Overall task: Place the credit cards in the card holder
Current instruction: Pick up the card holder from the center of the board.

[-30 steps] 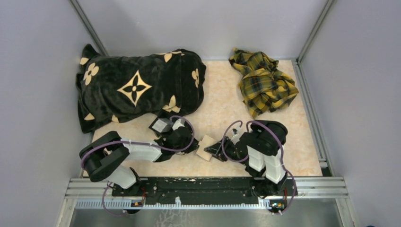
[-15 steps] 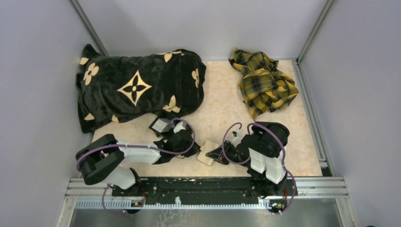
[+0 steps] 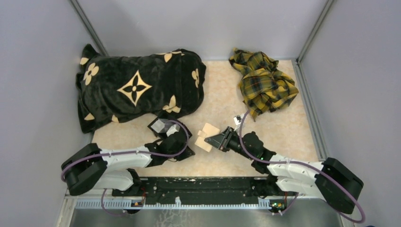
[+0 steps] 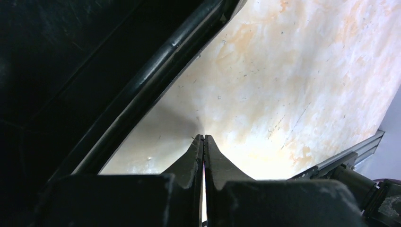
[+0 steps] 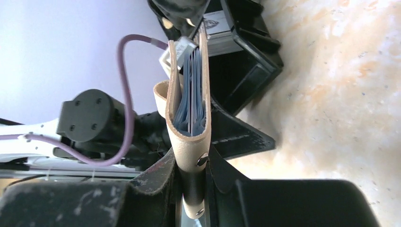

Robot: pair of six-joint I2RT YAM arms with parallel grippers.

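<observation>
The tan card holder point(image 3: 206, 137) hangs well above the table between the two arms. My right gripper point(image 3: 219, 141) is shut on its body. In the right wrist view the card holder point(image 5: 187, 137) stands edge-on between my fingers, with blue-grey card edges point(image 5: 191, 90) showing inside it. My right gripper point(image 5: 191, 155) pinches the holder by its edge. My left gripper point(image 3: 184, 150) sits low beside the black tray point(image 3: 163, 126), left of the holder. In the left wrist view my left gripper point(image 4: 203, 138) is shut with nothing seen in it, tips on the table.
The black tray holds pale cards point(image 5: 220, 33) and its rim point(image 4: 156, 80) runs close to my left fingers. A black flower-patterned blanket point(image 3: 137, 87) lies at the back left. A yellow plaid cloth point(image 3: 262, 82) lies at the back right. The metal rail point(image 3: 208, 182) borders the near edge.
My right arm has stretched out and risen, its elbow swinging right, and carried the card holder a little farther from the near edge. My left arm has shifted slightly left.
</observation>
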